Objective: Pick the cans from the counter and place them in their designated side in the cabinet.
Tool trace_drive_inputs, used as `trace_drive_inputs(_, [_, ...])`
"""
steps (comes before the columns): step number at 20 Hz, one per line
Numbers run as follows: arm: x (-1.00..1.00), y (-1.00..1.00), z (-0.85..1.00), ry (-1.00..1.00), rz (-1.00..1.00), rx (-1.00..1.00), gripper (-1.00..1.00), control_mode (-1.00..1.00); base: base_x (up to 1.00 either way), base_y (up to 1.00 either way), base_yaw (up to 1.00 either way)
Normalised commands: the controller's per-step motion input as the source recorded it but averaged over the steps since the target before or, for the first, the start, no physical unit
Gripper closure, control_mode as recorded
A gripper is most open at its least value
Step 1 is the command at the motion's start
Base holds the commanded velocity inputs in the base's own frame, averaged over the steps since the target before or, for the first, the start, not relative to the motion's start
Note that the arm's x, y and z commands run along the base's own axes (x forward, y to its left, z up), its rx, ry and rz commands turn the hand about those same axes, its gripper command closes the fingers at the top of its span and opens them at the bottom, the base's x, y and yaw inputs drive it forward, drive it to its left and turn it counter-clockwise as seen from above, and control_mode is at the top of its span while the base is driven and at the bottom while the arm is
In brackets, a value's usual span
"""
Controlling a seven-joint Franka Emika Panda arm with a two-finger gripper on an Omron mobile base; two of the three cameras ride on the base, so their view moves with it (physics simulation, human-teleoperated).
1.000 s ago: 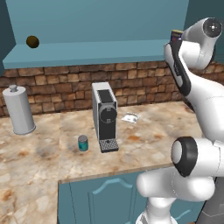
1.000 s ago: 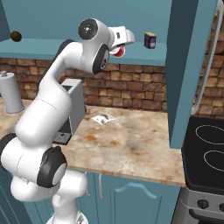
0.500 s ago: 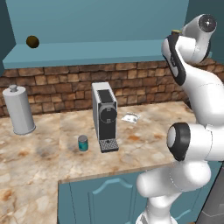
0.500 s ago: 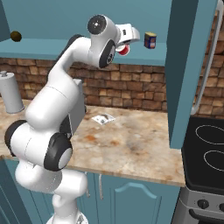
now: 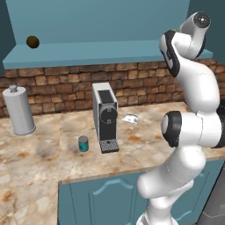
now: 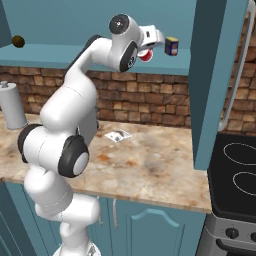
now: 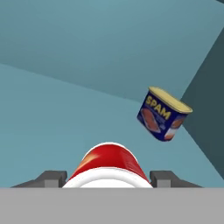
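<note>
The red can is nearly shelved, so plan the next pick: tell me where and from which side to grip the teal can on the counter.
Grip the teal can across its round side wall, around mid-height. It stands upright on the counter, so a level approach with the fingers on either side of it suits. Come from the front or its open left; the coffee machine stands close on its right.

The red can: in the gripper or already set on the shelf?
In the gripper. In the hand view the red can sits between the fingertips; the right base view shows it held beside the blue tin.
</note>
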Motion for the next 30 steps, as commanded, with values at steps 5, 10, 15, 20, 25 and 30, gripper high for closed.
trace_drive_inputs(5, [0.32, -0.13, 0.0, 0.04, 0.0, 0.0, 1.0, -1.0, 0.0, 0.0, 0.0])
trace_drive_inputs(10, [0.32, -0.06, -0.01, 0.0, 0.0, 0.0, 1.0, -1.0, 0.0, 0.0, 0.0])
trace_drive_inputs(15, [0.34, -0.05, -0.1, 0.01, 0.0, 0.0, 1.0, -1.0, 0.0, 0.0, 0.0])
trace_drive_inputs(20, [0.36, -0.06, -0.14, 0.02, 0.0, 0.0, 1.0, -1.0, 0.0, 0.0, 0.0])
trace_drive_inputs(25, [0.34, -0.07, -0.1, 0.05, 0.0, 0.0, 1.0, -1.0, 0.0, 0.0, 0.0])
trace_drive_inputs(30, [0.24, -0.07, -0.03, 0.07, 0.01, 0.0, 1.0, -1.0, 0.0, 0.0, 0.0])
